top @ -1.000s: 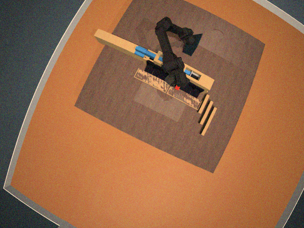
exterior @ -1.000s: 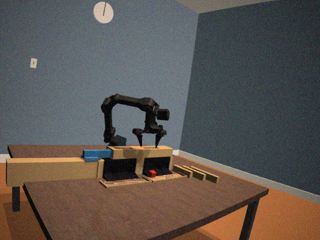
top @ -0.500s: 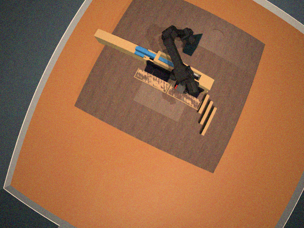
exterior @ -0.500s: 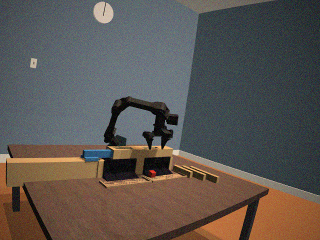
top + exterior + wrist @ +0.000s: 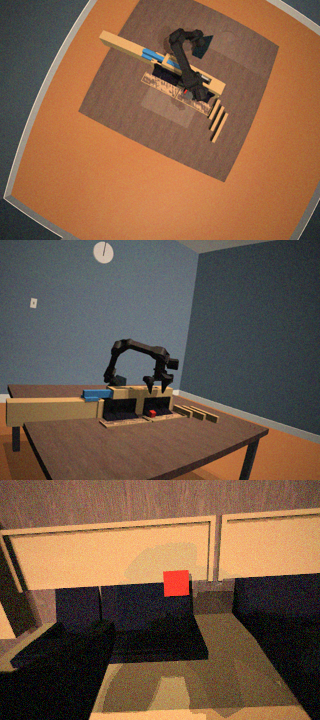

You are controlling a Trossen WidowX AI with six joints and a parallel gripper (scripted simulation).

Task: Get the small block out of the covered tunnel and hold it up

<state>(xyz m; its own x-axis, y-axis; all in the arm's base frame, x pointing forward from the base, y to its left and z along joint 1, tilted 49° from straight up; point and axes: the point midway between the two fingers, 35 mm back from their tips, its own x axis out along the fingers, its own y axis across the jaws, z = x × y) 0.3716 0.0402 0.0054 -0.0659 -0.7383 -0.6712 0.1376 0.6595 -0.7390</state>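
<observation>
Top view: the arm point(image 5: 181, 58) reaches over the wooden tunnel point(image 5: 218, 86) point(image 5: 123, 392), hiding part of it. Red block point(image 5: 185, 91) point(image 5: 152, 413) point(image 5: 176, 583) is out front, nr the inner end of one of two shallow trays point(image 5: 210, 109) point(image 5: 178, 416) point(image 5: 120, 555). Blue bar point(image 5: 152, 54) point(image 5: 96, 393) lies along the tunnel's line, w/ a long wooden beam point(image 5: 121, 43) point(image 5: 51, 409) running off past its end. Three wooden rods point(image 5: 219, 127) point(image 5: 205, 414) lie side by side nr the other end, on the surface point(image 5: 155, 134) point(image 5: 155, 441) point(image 5: 150, 497).

Exterior view: gripper point(image 5: 156, 392) points down at approx. the tunnel's top height, fingers wide apart w/ nothing btwn them. Block sits low at the front opening, below the fingers & not touching them.

Wrist view: block is approx. mid-frame, by the tray's edge nr a dark ramp point(image 5: 147, 607); whether it touches the tray, can't tell.
</observation>
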